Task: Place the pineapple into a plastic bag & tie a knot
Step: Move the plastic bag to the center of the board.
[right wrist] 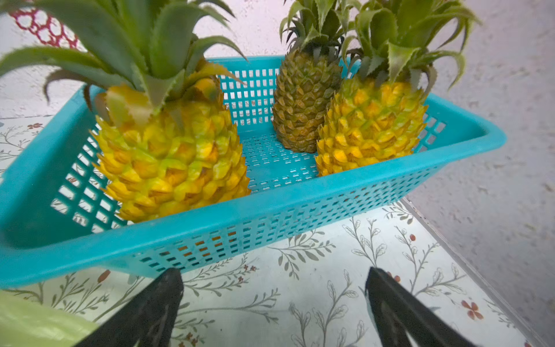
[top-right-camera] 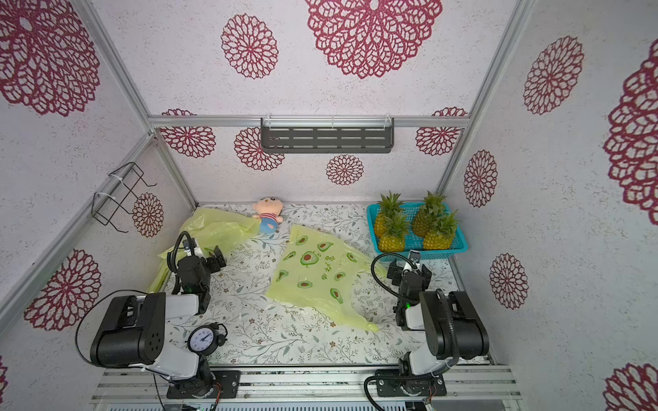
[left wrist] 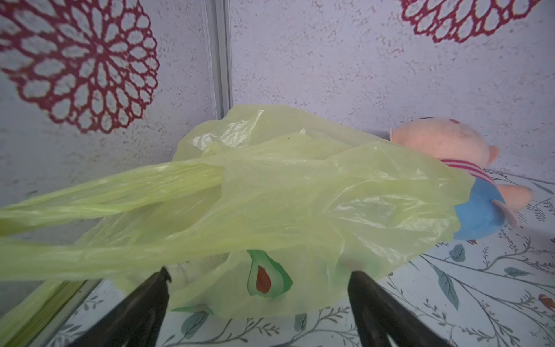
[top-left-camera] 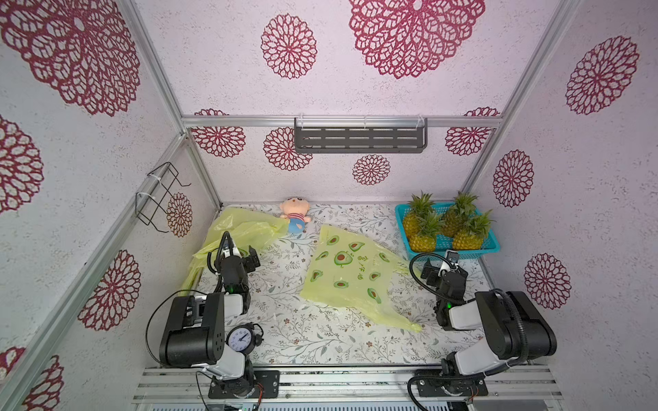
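Floral-print table [top-left-camera: 313, 341]; white walls [top-left-camera: 220, 57] bearing red medallions

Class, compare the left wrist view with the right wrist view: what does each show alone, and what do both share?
Left wrist only: a crumpled yellow-green bag and a plush doll beside it. Right wrist only: a teal basket holding pineapples, plus a corner of a second bag. Both: the floral table cover, the patterned wall, and an open gripper, the left gripper or the right gripper.
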Available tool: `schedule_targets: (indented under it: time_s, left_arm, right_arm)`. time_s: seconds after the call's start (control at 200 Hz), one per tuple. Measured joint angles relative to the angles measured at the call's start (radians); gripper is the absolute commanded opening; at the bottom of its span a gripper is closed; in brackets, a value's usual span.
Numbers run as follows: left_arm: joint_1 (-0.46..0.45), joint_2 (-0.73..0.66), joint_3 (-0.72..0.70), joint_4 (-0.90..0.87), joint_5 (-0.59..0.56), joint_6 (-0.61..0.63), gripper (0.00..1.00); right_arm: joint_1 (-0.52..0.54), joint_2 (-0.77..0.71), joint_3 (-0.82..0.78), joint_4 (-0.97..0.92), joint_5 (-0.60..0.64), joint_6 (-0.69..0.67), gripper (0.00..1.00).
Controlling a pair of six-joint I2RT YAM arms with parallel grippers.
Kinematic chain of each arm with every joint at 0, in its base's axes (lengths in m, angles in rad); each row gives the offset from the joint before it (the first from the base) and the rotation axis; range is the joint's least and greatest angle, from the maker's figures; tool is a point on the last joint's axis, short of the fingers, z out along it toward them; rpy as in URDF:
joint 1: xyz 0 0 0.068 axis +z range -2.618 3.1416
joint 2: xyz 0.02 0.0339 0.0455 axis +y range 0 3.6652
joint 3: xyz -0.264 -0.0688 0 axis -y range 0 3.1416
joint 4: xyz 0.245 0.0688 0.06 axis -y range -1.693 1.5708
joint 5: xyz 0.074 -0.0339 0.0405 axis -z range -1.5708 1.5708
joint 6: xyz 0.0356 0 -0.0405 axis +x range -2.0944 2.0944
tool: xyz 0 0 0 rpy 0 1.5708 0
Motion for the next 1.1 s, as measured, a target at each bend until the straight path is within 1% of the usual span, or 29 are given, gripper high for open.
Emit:
schedule_targets:
  time_s: [0.861,0.946,1.021,1.101]
  left_arm:
    - [0.000,0.000,0.000,0.000,0.000,0.000,0.97]
    - [-0.007,-0.019,0.002,-0.038,-0.008,0.001,0.97]
    - [-0.015,-0.073,0.032,-0.157,-0.025,0.000,0.97]
    - [-0.031,-0.136,0.110,-0.298,-0.043,-0.012,0.97]
  right_arm:
    - [0.002,-0.008,0.000,-0.013,-0.002,-0.001,0.99]
    - [0.002,-0.065,0.002,-0.074,-0.005,-0.001,0.99]
    - [0.003,-0.157,0.016,-0.156,-0.005,0.000,0.99]
    - [0.003,-0.272,0.042,-0.246,-0.005,0.006,0.99]
